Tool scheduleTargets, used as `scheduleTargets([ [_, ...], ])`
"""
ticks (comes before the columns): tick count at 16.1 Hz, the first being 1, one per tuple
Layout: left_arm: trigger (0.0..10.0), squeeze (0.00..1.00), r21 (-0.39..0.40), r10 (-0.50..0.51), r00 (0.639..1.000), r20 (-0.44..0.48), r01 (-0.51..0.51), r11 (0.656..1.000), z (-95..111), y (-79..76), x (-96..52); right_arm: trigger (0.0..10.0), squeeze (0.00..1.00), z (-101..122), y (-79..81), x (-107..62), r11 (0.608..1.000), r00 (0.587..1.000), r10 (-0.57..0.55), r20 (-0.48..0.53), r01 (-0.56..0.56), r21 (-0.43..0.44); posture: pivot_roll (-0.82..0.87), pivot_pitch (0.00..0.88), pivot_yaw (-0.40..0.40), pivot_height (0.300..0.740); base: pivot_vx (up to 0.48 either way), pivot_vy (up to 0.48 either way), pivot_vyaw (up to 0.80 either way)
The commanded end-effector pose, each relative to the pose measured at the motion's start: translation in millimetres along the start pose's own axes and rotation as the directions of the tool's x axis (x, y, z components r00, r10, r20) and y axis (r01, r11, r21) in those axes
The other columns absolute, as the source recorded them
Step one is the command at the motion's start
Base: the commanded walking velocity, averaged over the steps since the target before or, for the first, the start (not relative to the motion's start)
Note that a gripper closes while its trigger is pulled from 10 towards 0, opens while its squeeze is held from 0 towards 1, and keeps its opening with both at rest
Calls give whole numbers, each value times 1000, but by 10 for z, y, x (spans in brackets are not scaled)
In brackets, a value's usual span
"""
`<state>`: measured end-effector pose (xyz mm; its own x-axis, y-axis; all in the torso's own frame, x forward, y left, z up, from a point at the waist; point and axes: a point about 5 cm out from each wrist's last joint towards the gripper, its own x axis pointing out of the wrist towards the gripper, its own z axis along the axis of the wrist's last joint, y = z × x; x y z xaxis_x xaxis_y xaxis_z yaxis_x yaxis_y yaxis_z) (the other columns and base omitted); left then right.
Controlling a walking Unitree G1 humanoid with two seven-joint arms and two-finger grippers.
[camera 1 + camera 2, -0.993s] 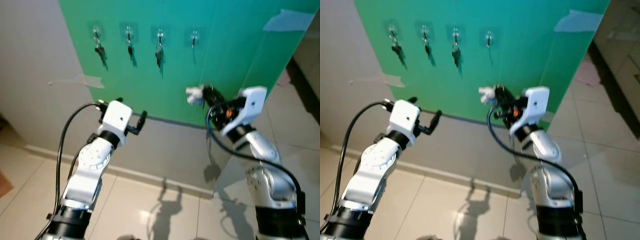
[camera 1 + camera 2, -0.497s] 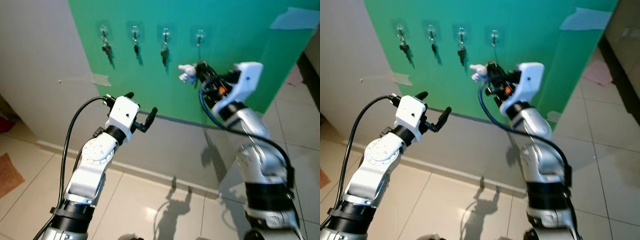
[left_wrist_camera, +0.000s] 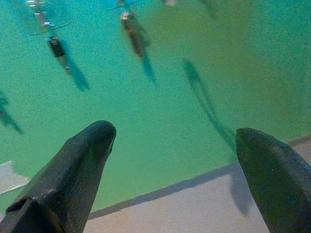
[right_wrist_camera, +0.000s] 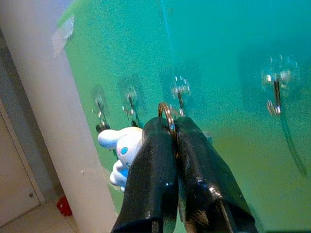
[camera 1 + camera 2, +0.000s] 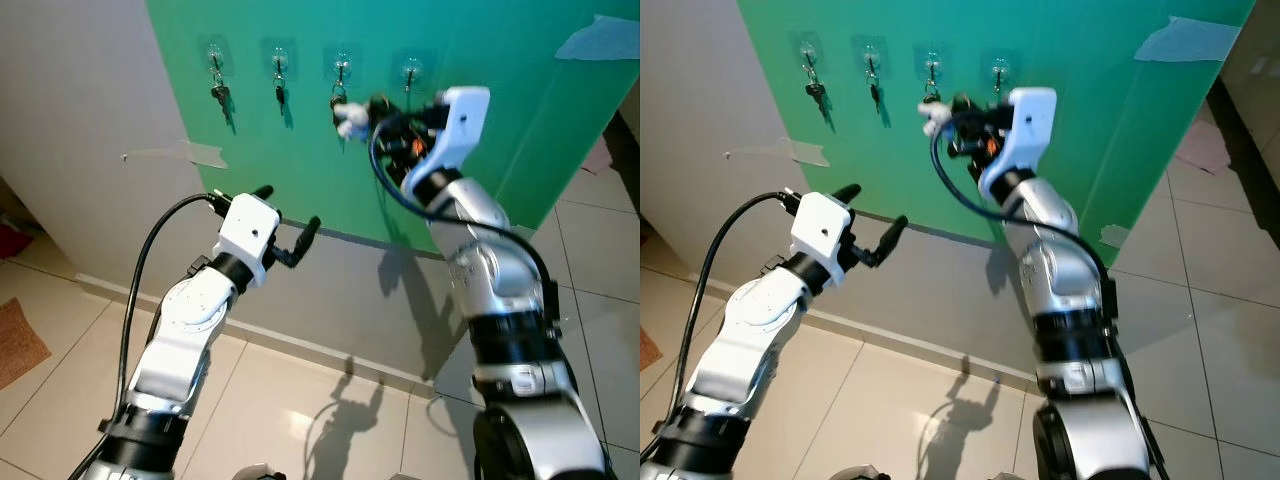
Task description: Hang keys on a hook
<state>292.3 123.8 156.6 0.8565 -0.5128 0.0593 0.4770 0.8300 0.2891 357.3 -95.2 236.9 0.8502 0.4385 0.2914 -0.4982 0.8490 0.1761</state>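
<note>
A green board (image 5: 500, 130) on the wall carries a row of small clear hooks. Keys hang from the first hook (image 5: 214, 72), the second (image 5: 280, 70) and the third (image 5: 341, 70); the fourth hook (image 5: 410, 70) is bare. My right gripper (image 5: 372, 105) is raised close to the board, just below and between the third and fourth hooks. It is shut on a metal key ring (image 4: 165, 112) with a white plush charm (image 5: 349, 116) dangling beside it. My left gripper (image 5: 288, 210) hovers lower, open, holding nothing.
A pale wall (image 5: 90, 120) with a strip of tape (image 5: 190, 152) lies left of the board. Blue tape (image 5: 600, 38) sits at the board's top right. Below are a skirting board and a tiled floor (image 5: 330, 420) carrying the arms' shadows.
My right gripper has risen and moved left with the key ring, from well below the fourth hook to just under the hook row. The view has shifted. The left arm has also moved.
</note>
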Motion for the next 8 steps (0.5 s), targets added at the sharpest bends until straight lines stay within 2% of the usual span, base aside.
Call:
scheduleTargets([
  [1,10000,0,6,-73,996,46,73,997,77,-68,-2,10000,0,61,-32,55,1000,999,8,31,-9,9,-20,0,7,718,0,0,0],
  [3,10000,0,0,-133,988,79,133,991,127,-114,11,10000,0,43,-65,110,1000,1000,12,23,-13,22,-22,0,9,718,0,0,0],
  [4,10000,0,-1,-198,976,88,199,980,163,-170,56,10000,0,28,-108,177,998,1000,17,21,-18,53,-24,0,14,718,0,0,0],
  [6,10000,0,1,-213,973,93,214,977,176,-183,76,10000,0,43,-148,228,998,1000,8,28,-10,55,-29,0,19,718,0,0,0],
  [8,10000,0,-1,-223,970,97,224,975,177,-182,82,10000,0,131,-270,306,997,997,-57,54,54,54,-32,0,19,718,0,0,0],
])
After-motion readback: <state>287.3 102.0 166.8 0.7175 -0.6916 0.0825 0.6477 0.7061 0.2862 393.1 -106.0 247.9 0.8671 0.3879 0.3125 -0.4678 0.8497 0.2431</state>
